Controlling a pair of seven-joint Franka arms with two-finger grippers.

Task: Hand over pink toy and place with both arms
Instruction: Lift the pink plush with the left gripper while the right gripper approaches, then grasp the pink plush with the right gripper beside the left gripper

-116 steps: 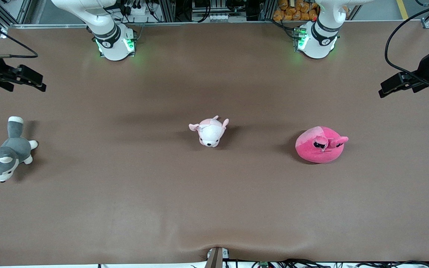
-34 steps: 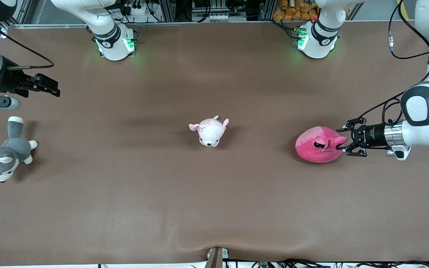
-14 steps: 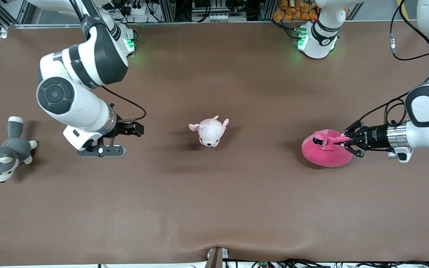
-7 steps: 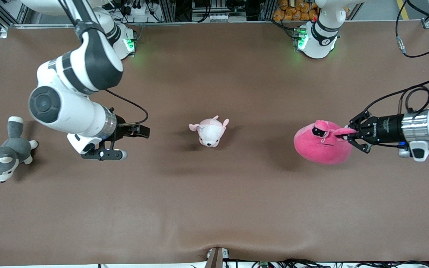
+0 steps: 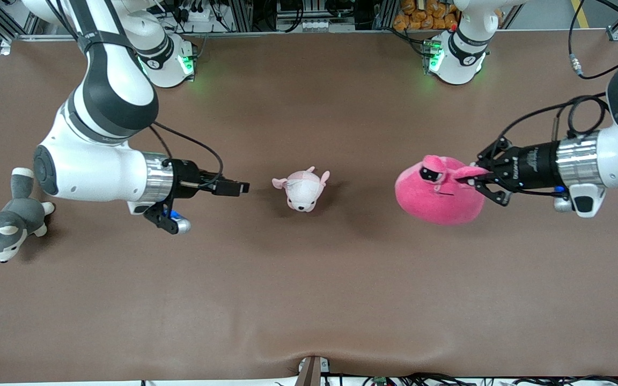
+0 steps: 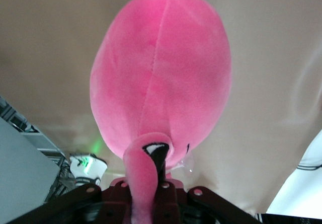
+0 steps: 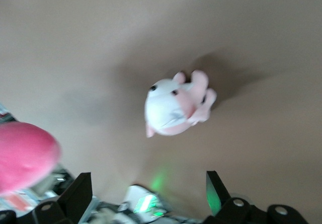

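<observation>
Pink toy (image 5: 438,190): hangs above the worktop (image 5: 309,300), beside the puppy plush (image 5: 302,188), toward the left arm's end.
Left pincer (image 5: 475,179): clenched on the toy's ear.
Handling: probably light and soft; the round body offers a fuller hold.
Right pincer (image 5: 236,187): beside the puppy, fingers (image 7: 75,194) spread, empty.

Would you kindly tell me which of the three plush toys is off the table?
The large hot-pink plush blob, held by the left gripper; the others lie on the table.

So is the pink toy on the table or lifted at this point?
Lifted. The left gripper is shut on the pink toy by one protruding ear, and it hangs clear above its shadow on the table.
</observation>
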